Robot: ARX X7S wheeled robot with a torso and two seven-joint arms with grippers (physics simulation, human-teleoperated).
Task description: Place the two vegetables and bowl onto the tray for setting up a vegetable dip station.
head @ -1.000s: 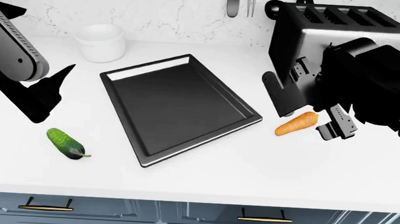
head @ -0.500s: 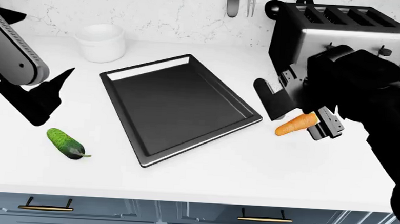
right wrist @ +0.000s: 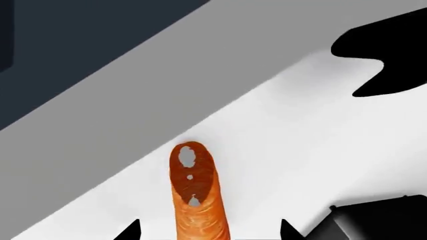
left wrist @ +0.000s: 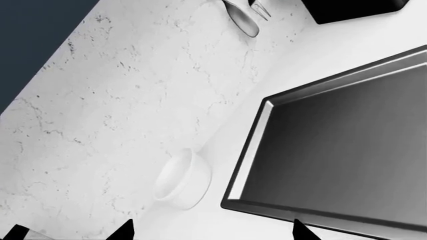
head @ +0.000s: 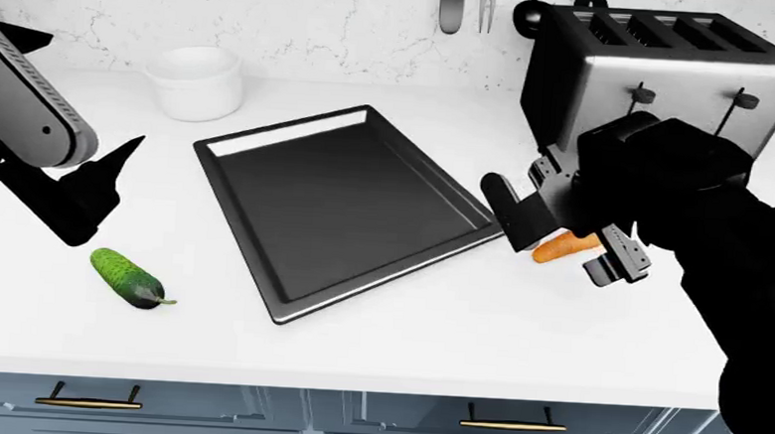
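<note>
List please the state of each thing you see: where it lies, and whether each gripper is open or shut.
Carrot: lying on the counter, between the right gripper's fingers, not on the tray.
Cucumber: lying on the counter, untouched.
Bowl: upright on the counter, beside the tray.
Tray: flat on the counter, nothing on it.
Right gripper: open, straddling the carrot.
Left gripper: open, holding nothing.
</note>
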